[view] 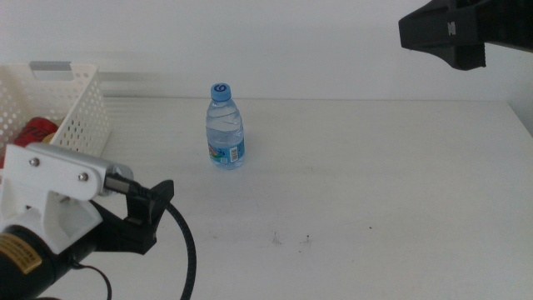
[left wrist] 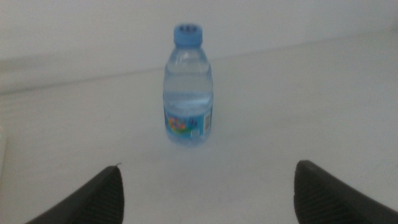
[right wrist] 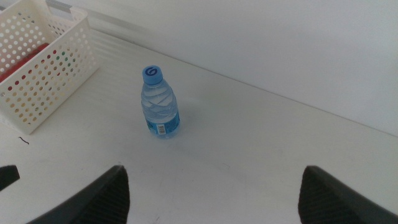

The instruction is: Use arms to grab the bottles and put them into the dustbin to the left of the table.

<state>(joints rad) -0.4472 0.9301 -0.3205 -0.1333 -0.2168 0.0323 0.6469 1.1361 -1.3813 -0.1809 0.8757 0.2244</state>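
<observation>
Bottle (left wrist: 188, 87), clear plastic, blue-capped, upright on white worktop (view: 375, 183): likely light, slippery, squashy; left claw (left wrist: 205, 193), spread wide, best grips mid-body; right claw (right wrist: 211, 193) spread, aloft.

Clear water bottle (view: 225, 127) with blue cap and blue label; white perforated dustbin (view: 73, 108), grey rim strip, something red inside; white table (view: 375, 183)
</observation>
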